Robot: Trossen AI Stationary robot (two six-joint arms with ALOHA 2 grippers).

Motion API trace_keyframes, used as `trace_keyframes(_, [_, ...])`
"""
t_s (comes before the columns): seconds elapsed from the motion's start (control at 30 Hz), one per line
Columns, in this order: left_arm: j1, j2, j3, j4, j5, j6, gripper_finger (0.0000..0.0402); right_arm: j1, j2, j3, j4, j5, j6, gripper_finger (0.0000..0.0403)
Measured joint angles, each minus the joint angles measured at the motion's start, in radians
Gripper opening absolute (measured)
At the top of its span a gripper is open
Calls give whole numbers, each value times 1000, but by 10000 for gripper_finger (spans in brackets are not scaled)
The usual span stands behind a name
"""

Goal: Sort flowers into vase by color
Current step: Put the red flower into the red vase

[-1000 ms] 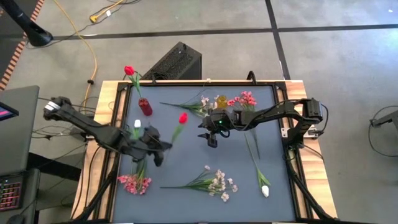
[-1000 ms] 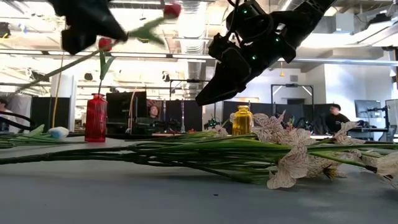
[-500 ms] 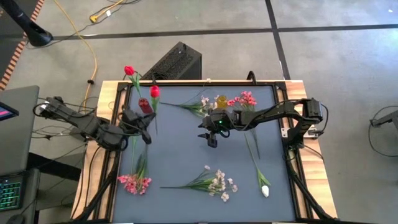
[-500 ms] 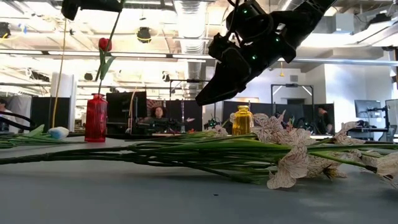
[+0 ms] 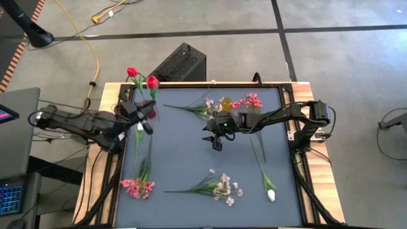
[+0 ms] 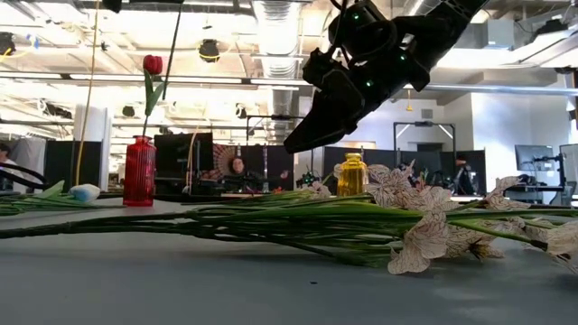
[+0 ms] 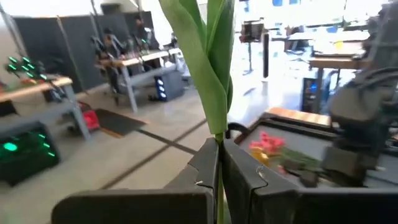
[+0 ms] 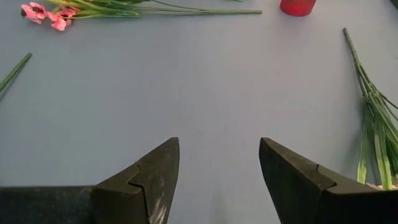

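Observation:
My left gripper [image 5: 142, 116] is shut on a red tulip [image 5: 152, 81] at the table's far left, just beside the red vase [image 6: 139, 171]. Another red tulip [image 6: 153, 64] stands in that vase. The held tulip's thin stem [image 6: 172, 41] hangs down from above the vase in the low view. My right gripper [image 5: 216, 145] hovers open over the middle of the table, near the yellow vase [image 5: 226, 103], with nothing between its fingers. Pink sprays [image 5: 137, 187], pale sprays [image 5: 226, 187] and white tulips [image 5: 271, 194] lie flat on the mat. My left gripper pinches the red tulip's green stem [image 7: 219, 149] between its two fingers, just below the long leaves [image 7: 211, 68]. The fingers lie level and across the stem. The tulip stands upright, bud up, lifted clear of the table.
A second pink spray [image 5: 250, 100] and a pale spray [image 5: 202, 105] lie by the yellow vase. A white bud [image 5: 140, 126] lies just under my left arm. A black box [image 5: 181, 63] stands beyond the far edge. People sit in the room behind.
My left gripper has risen and drawn back toward the table's far left corner, up to the red vase, rolling as it went. The red tulip has turned from slanting over the mat to upright, and its bud now stands beside the vase's tulip.

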Motion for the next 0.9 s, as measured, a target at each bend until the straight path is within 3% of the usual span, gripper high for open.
trace_keyframes(0.73, [291, -66, -6, -189, 12, 73, 0, -1, 0, 0, -19, 0, 3, 249])
trace_keyframes(0.9, [338, -76, -7, -190, 73, 78, 0, 0, 0, 0, -27, 0, 5, 249])
